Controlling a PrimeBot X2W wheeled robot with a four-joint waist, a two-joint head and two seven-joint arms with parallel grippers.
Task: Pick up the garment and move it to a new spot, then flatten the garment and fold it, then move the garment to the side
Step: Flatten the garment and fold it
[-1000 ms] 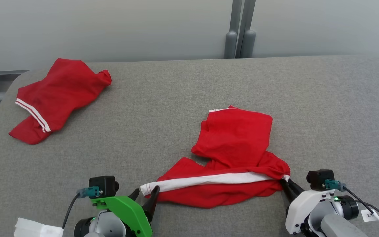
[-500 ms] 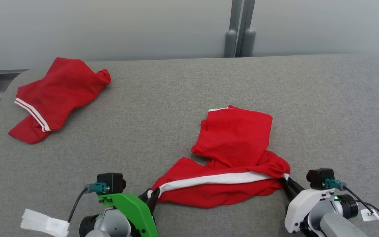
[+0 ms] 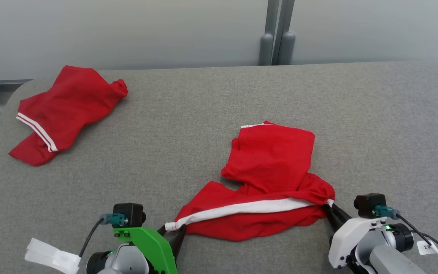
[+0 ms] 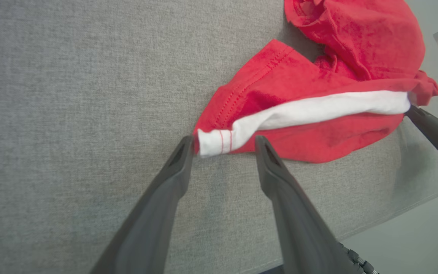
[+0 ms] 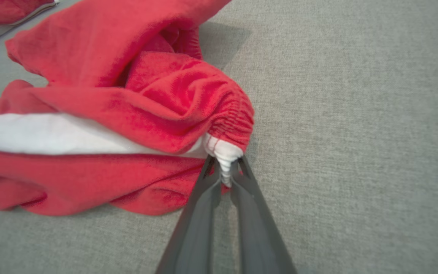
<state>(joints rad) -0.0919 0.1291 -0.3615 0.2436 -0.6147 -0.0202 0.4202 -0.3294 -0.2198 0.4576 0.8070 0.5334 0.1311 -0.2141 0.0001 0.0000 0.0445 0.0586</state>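
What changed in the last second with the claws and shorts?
The left gripper pinched the white waistband end of the shorts, then opened again; that end lies between its fingers. The right gripper stays clamped on the other end. The second garment lies unmoved.

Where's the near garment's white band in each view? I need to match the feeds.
Head view: white band, lower centre, slanting up to the right.
Left wrist view: centre to right, its end between the open left tool tips.
Right wrist view: left edge to centre.
Shared landmark: right tool, shut on the band's bunched end.
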